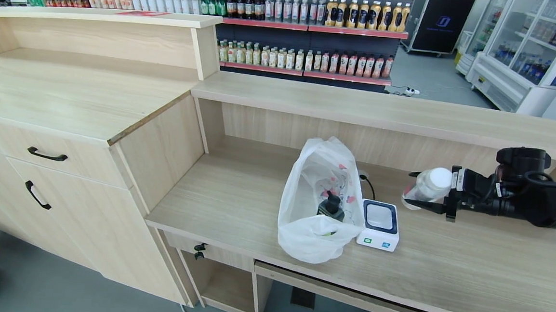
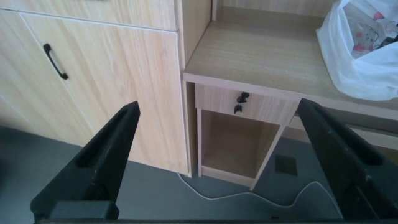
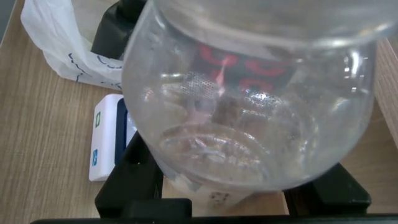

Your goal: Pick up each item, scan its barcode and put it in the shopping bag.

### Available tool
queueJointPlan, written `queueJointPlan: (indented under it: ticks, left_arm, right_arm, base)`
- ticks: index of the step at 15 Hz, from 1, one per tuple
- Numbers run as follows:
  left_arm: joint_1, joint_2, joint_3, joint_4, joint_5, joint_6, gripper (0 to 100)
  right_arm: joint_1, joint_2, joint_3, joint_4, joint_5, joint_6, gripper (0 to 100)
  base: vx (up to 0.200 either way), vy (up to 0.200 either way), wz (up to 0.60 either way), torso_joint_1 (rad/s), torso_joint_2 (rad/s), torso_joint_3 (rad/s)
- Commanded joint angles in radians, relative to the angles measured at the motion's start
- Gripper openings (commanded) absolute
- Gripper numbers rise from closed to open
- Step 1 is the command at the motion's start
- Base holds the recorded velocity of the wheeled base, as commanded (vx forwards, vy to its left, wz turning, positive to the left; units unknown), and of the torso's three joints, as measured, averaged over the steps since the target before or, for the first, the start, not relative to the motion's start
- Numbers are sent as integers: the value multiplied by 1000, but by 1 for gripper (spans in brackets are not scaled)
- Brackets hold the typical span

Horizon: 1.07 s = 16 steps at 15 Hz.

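Right gripper (image 1: 417, 188) clamped on a clear plastic bottle with a white cap (image 1: 431, 183), held in the air above the pale wooden counter (image 1: 469, 269), cap uppermost, long axis tilted. The white box scanner with a dark window (image 1: 378, 224) lies below it, toward the robot's left, touching the white translucent shopping bag (image 1: 305, 186). Left gripper (image 2: 217, 109), jaws apart and empty, is held above counter level.
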<state>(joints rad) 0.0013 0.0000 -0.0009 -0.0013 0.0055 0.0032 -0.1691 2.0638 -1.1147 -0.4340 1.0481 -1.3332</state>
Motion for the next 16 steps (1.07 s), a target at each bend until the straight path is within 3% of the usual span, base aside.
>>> queueJointPlan:
  ticks: [1,16]
  left_arm:
    - [0,0,-1,0,1,0,100]
    - [0,0,-1,0,1,0,100]
  right_arm:
    - [0,12,-7,-2,3,0,0]
    - [46,117,-114,-6,36,0,0]
  base:
    - [0,0,0,0,0,0]
    - [0,0,0,0,0,0]
